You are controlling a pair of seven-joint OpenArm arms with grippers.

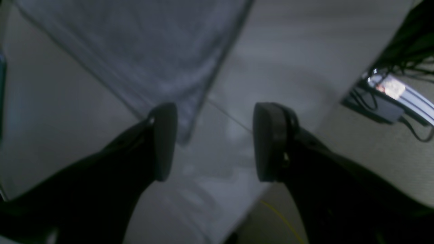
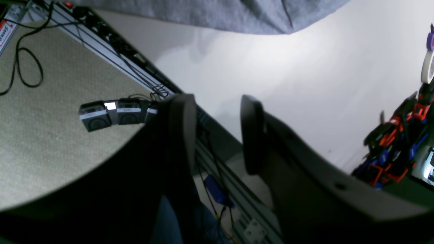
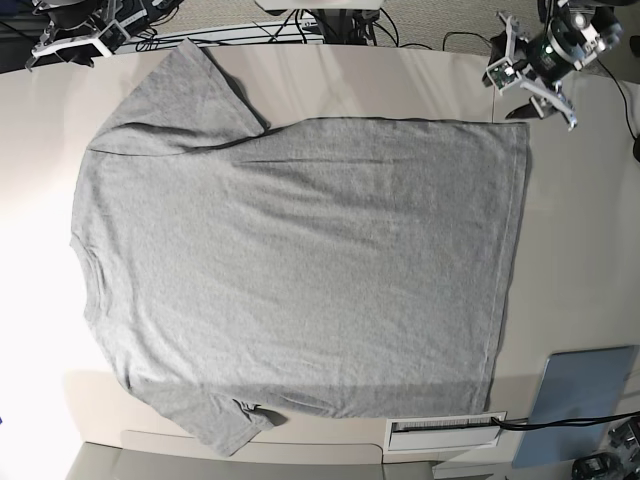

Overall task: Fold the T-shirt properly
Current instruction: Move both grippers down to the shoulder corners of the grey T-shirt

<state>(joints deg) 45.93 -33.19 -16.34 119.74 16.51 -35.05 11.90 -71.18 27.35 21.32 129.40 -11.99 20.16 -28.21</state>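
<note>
The heather-grey T-shirt (image 3: 300, 250) lies spread flat on the pale table (image 3: 580, 250), plain side up, collar to the left and hem to the right in the base view. My left gripper (image 3: 535, 100) hovers just beyond the shirt's far right hem corner. In the left wrist view my left gripper (image 1: 217, 142) stands partly open, nothing between its fingers, with the blurred T-shirt (image 1: 135, 51) corner ahead of it. My right gripper (image 3: 70, 42) sits past the far sleeve, off the cloth. In its own view my right gripper (image 2: 217, 134) is open and empty, the T-shirt (image 2: 220, 13) edge beyond.
A grey-blue flat pad (image 3: 585, 395) and a white strip (image 3: 445, 428) lie at the near right table edge. Cables and small grey boxes (image 2: 112, 113) rest on the carpet beside the table. Orange and blue clutter (image 2: 396, 152) and a tape roll (image 2: 428, 67) sit to the right.
</note>
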